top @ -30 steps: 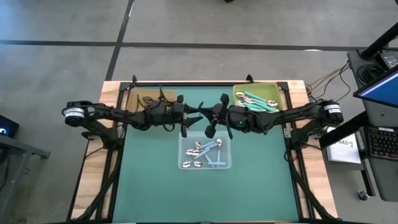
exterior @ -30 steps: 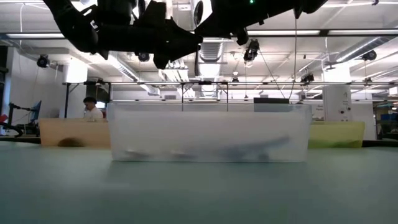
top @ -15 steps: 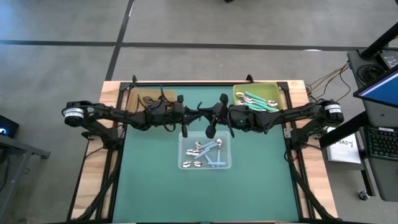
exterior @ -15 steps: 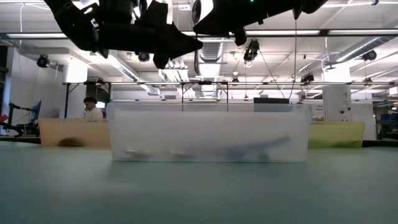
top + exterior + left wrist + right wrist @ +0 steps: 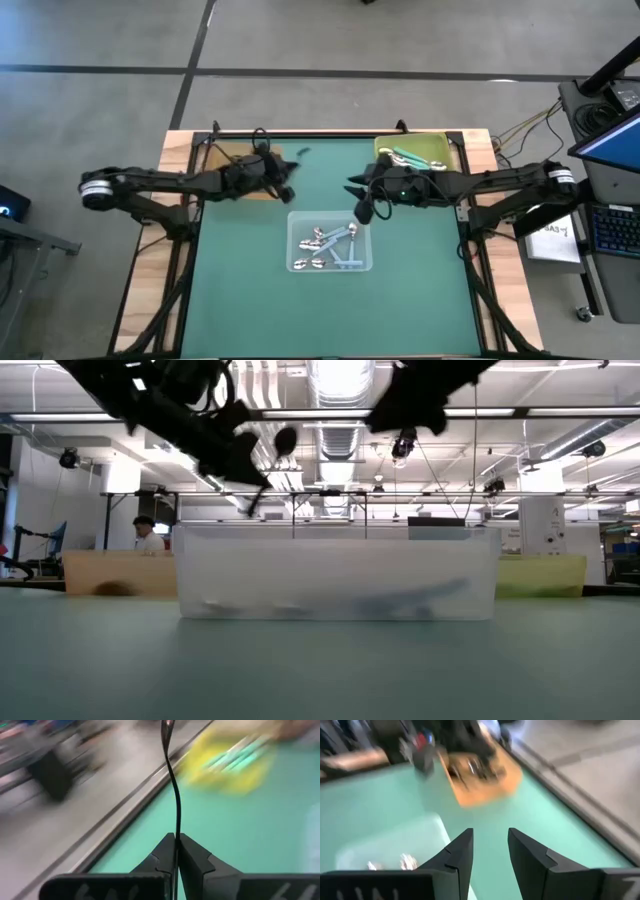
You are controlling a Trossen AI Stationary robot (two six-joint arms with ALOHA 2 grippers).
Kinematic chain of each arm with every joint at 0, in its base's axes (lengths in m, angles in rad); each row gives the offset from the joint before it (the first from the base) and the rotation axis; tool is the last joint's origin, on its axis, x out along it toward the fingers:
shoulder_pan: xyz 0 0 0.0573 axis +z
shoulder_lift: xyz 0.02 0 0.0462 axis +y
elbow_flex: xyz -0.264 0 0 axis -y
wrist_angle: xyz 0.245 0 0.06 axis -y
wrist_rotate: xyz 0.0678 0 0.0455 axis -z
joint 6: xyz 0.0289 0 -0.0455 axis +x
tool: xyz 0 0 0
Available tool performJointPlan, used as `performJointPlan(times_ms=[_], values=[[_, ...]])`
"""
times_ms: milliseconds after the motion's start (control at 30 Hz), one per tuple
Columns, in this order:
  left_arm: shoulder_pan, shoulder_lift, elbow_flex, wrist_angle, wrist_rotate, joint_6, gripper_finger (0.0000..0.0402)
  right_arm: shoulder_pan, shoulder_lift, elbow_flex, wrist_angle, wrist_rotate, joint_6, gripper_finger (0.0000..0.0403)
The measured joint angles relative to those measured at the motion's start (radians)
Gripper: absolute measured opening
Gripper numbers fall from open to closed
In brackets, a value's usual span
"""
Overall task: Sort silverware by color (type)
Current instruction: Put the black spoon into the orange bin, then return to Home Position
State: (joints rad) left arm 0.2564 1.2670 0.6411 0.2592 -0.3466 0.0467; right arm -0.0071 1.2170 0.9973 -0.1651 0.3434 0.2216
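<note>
Two arms over green desk (image 5: 250, 290). Left end effector (image 5: 176, 851) has its fingers pinched tight on the handle of a dark spoon (image 5: 172, 780); the spoon sticks straight out past the fingertips, bowl at the far end. High view: left end effector (image 5: 285, 180) sits at the desk's back left, beside the brown tray (image 5: 225, 160), with the spoon bowl (image 5: 302, 153) just beyond it. Low view: same spoon (image 5: 272, 455) in the air above the clear tray (image 5: 335, 572), tilted.

Right end effector (image 5: 490, 851) has fingers parted with a moderate gap, nothing between them. High view: it (image 5: 362, 200) hangs just behind the clear tray's (image 5: 362, 262) back right corner, not touching it. Clear tray below and in front of it holds remaining silverware (image 5: 330, 245): silver bowls, pale-blue handles, piled loosely. Yellow-green tray (image 5: 452, 148) lies behind and to the right of right end effector, holding teal-handled spoons (image 5: 415, 160). Right wrist view: brown tray (image 5: 482, 782) ahead of the fingers with dark spoons (image 5: 470, 770) in it, blurred.

Person (image 5: 148, 535) in the room behind the desk, low view.
</note>
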Motion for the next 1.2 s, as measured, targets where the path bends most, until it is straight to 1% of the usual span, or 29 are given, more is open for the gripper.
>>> performJointPlan(times_ms=[100, 200, 267, 333, 433, 500, 567, 600, 667, 767, 867, 933, 1033, 1100, 1200], values=[[0.045, -0.082, 0.000, -0.290, -0.198, -0.004, 0.0000, -0.001, -0.032, 0.000, -0.200, 0.053, 0.077, 0.0115], [0.104, -0.143, -0.003, -0.529, -0.364, -0.042, 0.0000, -0.002, -0.052, 0.000, -0.369, 0.173, 0.130, 0.0109], [0.155, -0.169, -0.008, -0.610, -0.423, -0.062, 0.0000, -0.005, -0.061, 0.000, -0.454, 0.245, 0.147, 0.0104], [0.213, -0.188, -0.020, -0.649, -0.416, -0.067, 0.0000, -0.007, -0.065, 0.000, -0.504, 0.266, 0.180, 0.0099], [0.292, -0.191, -0.028, -0.651, -0.335, -0.082, 0.0000, -0.007, -0.072, 0.000, -0.529, 0.244, 0.215, 0.0093], [0.331, -0.184, -0.029, -0.649, -0.282, -0.089, 0.0000, -0.006, -0.077, 0.000, -0.533, 0.202, 0.233, 0.0090], [0.354, -0.174, -0.029, -0.652, -0.258, -0.079, 0.0004, -0.006, -0.079, 0.000, -0.534, 0.147, 0.235, 0.0089], [0.362, -0.170, -0.029, -0.652, -0.256, -0.071, 0.0009, -0.006, -0.082, 0.000, -0.536, 0.126, 0.232, 0.0089], [0.366, -0.160, -0.029, -0.661, -0.247, -0.066, 0.0025, -0.006, -0.086, 0.000, -0.547, 0.119, 0.223, 0.0090], [0.366, -0.150, -0.029, -0.699, -0.179, -0.071, 0.0055, -0.006, -0.091, -0.001, -0.548, 0.100, 0.174, 0.0093], [0.366, -0.148, -0.029, -0.721, -0.060, -0.082, 0.0089, -0.006, -0.092, -0.015, -0.539, 0.079, 0.116, 0.0095], [0.366, -0.151, -0.029, -0.716, 0.035, -0.086, 0.0107, -0.006, -0.103, -0.053, -0.493, 0.075, 0.080, 0.0096], [0.363, -0.162, -0.029, -0.688, 0.214, -0.085, 0.0123, -0.017, -0.140, -0.166, -0.354, 0.063, 0.028, 0.0093], [0.359, -0.179, -0.031, -0.645, 0.334, -0.083, 0.0126, -0.042, -0.178, -0.260, -0.259, 0.005, 0.023, 0.0091], [0.352, -0.230, -0.038, -0.606, 0.496, -0.086, 0.0127, -0.091, -0.265, -0.401, -0.145, -0.084, 0.061, 0.0091]])
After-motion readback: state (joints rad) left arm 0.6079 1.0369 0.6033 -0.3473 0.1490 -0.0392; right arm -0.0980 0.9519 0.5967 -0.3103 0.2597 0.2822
